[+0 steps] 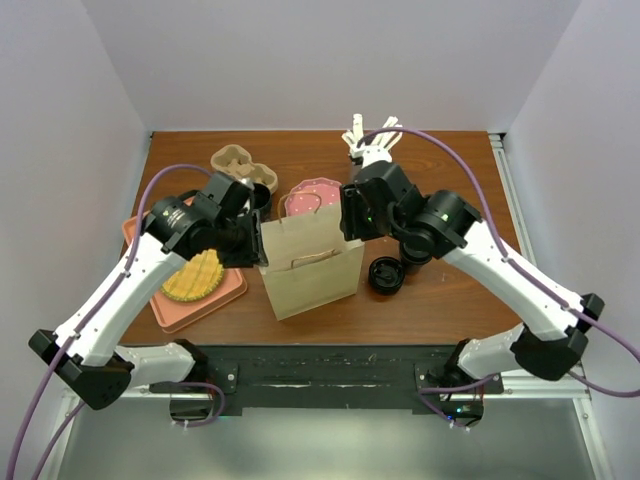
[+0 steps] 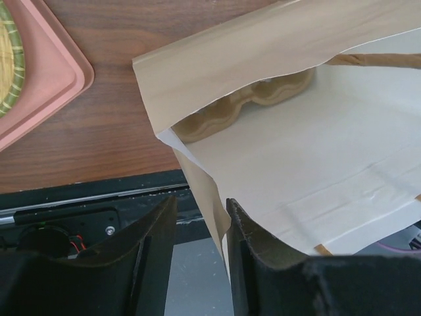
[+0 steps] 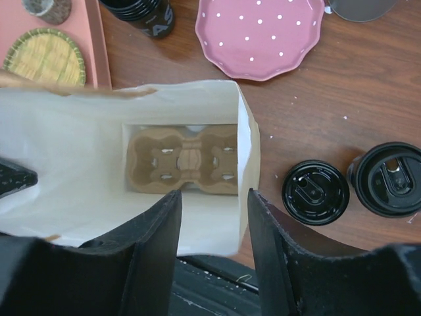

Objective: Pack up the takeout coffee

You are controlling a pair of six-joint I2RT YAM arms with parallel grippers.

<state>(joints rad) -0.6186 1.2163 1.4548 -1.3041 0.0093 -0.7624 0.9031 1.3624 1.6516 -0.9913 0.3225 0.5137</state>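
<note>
Only faint pale lettering on the black cup (image 3: 141,12) at eleven o'clock, partly cut off, too blurred to read; nothing else legible.

White arm links (image 1: 120,290), black joints (image 1: 85,365), purple cables (image 1: 146,205), black end effector fingers (image 3: 154,257).

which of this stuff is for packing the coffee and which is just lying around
For the job: paper bag, cup carrier inside it, lidded cup, loose lid.
Lying about: dotted plate, pink tray, woven mat.
</note>
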